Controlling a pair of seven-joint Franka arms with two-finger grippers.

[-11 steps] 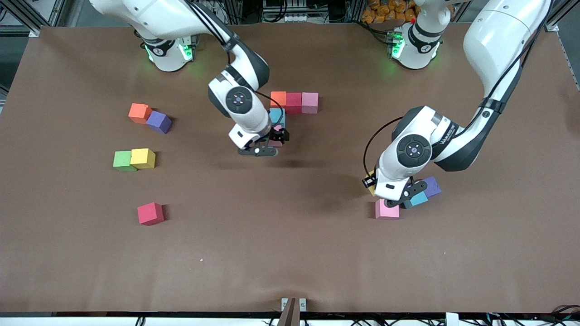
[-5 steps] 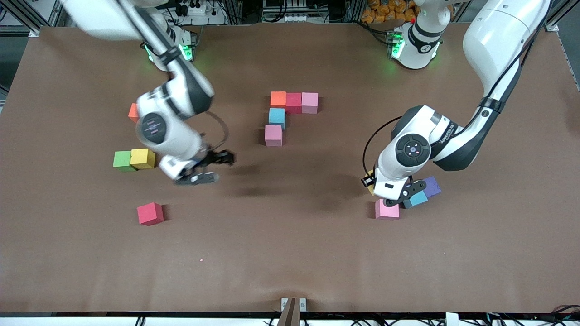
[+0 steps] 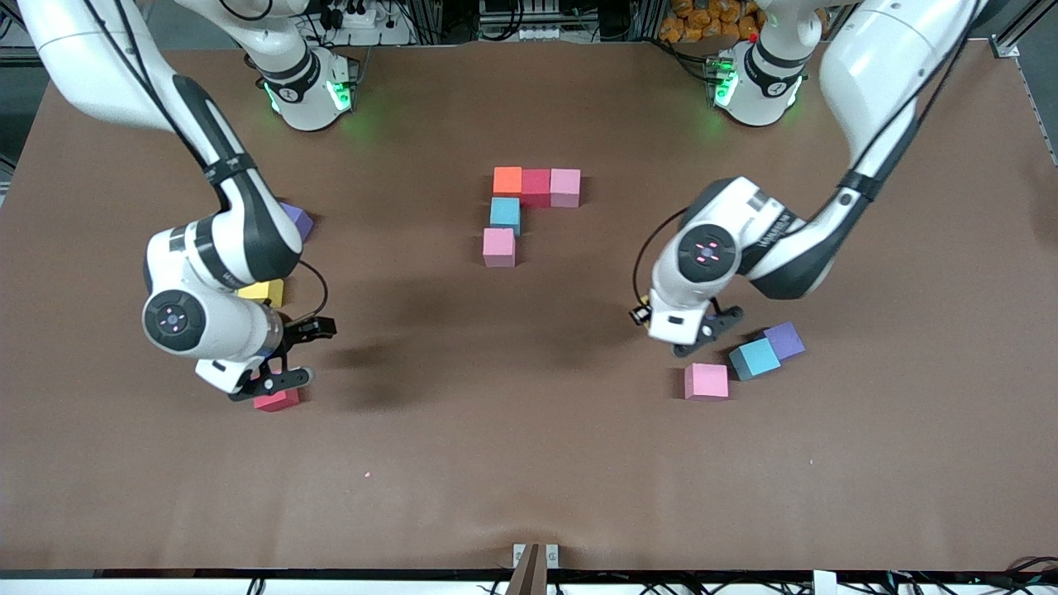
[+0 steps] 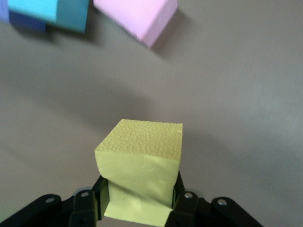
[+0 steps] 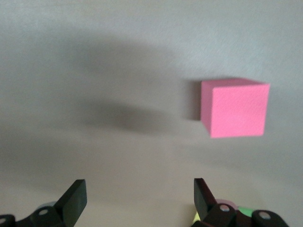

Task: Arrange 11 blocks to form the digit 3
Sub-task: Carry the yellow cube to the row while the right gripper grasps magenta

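yellow block (image 4: 141, 163) clamped in left pincer (image 4: 137, 208)

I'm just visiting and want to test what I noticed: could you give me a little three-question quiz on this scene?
1. Which colour of cube do the left arm's jaws grip? A red, B yellow, C green.
2. True or false: the right arm's jaws are shut on the red cube.
3. How many cubes form the started figure?

Key:
1. B, the yellow cube.
2. False: they stand open, gripping nothing.
3. Five.
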